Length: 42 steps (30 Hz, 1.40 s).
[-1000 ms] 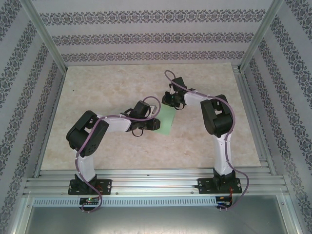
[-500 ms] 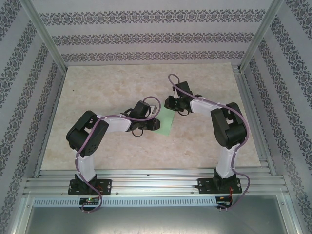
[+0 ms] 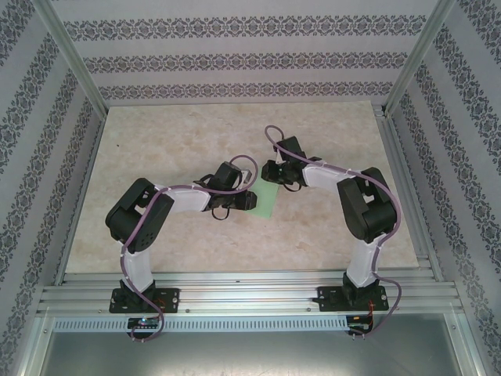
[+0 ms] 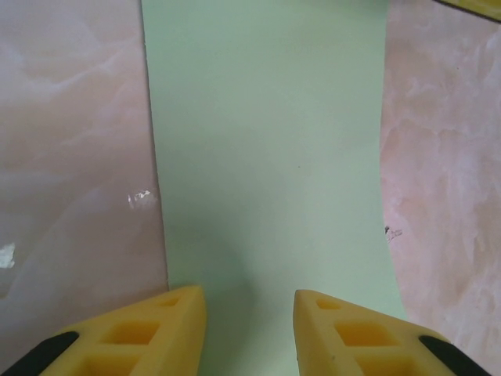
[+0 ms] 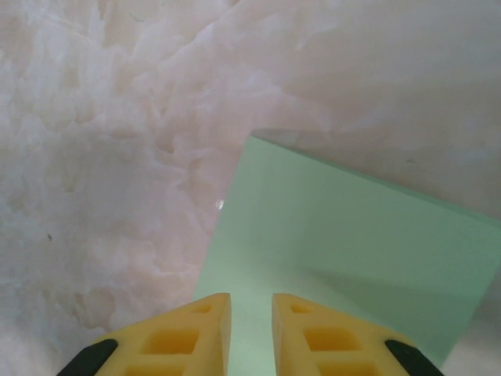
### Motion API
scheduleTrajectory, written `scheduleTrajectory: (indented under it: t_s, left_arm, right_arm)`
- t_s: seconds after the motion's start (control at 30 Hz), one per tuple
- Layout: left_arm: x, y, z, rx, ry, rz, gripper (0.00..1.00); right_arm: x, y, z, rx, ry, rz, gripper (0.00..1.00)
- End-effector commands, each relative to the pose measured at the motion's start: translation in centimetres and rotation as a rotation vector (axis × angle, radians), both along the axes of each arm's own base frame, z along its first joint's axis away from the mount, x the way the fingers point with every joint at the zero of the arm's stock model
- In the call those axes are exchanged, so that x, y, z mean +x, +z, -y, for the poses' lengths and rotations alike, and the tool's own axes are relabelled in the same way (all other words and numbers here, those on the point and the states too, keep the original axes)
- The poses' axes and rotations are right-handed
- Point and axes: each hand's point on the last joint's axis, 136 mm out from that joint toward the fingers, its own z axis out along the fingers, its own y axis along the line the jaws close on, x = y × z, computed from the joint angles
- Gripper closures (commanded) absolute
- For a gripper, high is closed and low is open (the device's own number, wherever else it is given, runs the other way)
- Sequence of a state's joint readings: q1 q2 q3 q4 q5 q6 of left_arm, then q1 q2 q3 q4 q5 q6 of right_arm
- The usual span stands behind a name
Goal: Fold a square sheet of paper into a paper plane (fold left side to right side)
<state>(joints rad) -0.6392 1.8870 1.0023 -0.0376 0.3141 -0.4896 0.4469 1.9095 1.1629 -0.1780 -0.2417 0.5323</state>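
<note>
The pale mint-green sheet of paper [image 3: 267, 201] lies flat on the table as a narrow rectangle rather than a square, and no pointed dart shape is in view. My left gripper [image 3: 252, 200] sits low over the sheet's left end, open, with the paper [image 4: 266, 149] running away between its yellow fingers [image 4: 176, 329]. My right gripper [image 3: 272, 174] hovers over the far end of the paper [image 5: 344, 235]. Its jaws stand a narrow gap apart with nothing clamped between them, and the green surface shows through the gap. One far corner of the sheet shows ahead of the right fingers [image 5: 205, 329].
The marble-patterned table top [image 3: 180, 141] spreads around the paper. Patterned walls and metal frame posts [image 3: 70, 59] close in the back and sides. An aluminium rail [image 3: 250, 294] runs along the near edge by the arm bases.
The right arm swung its elbow out to the right, and its gripper shifted slightly nearer over the far end of the paper. The left arm has stayed in place.
</note>
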Motion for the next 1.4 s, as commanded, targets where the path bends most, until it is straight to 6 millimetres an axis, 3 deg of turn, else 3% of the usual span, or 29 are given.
scheduleTrajectory:
  t_s: [0.0, 0.3, 0.57, 0.77, 0.97, 1.1, 1.27, 1.37]
  left_arm:
    - [-6.0, -4.9, -4.0, 0.207, -0.029, -0.22, 0.61]
    - [-7.8, -4.2, -3.7, 0.165, -0.099, -0.226, 0.61]
    - [-10.6, -3.3, -3.4, 0.096, -0.179, -0.242, 0.6]
    - [-11.7, 0.0, -2.9, 0.003, -0.228, -0.203, 0.59]
    - [-9.5, 4.2, -2.6, -0.025, -0.19, -0.096, 0.54]
    - [-6.8, 5.9, -2.9, -0.022, -0.12, 0.0, 0.48]
    - [-3.6, 5.3, -3.3, -0.084, 0.003, -0.02, 0.49]
    - [-2.9, 4.2, -2.5, -0.106, 0.014, -0.06, 0.51]
  right_arm:
    - [-0.2, -2.4, -1.0, 0.007, -0.007, -0.056, 0.8]
    - [-0.8, -6.1, 1.2, -0.105, -0.066, -0.162, 0.82]
    - [-0.3, -4.4, 0.6, -0.061, -0.033, -0.115, 0.81]
    - [0.9, -1.9, -0.3, -0.031, 0.008, -0.062, 0.8]
    - [1.1, 3.7, 0.1, 0.003, 0.008, 0.044, 0.72]
    - [-0.8, 6.4, 2.0, 0.023, -0.033, 0.083, 0.63]
    - [-5.2, 5.8, 3.9, 0.078, -0.111, 0.02, 0.59]
    - [-7.9, 4.7, 3.7, 0.161, -0.15, -0.042, 0.6]
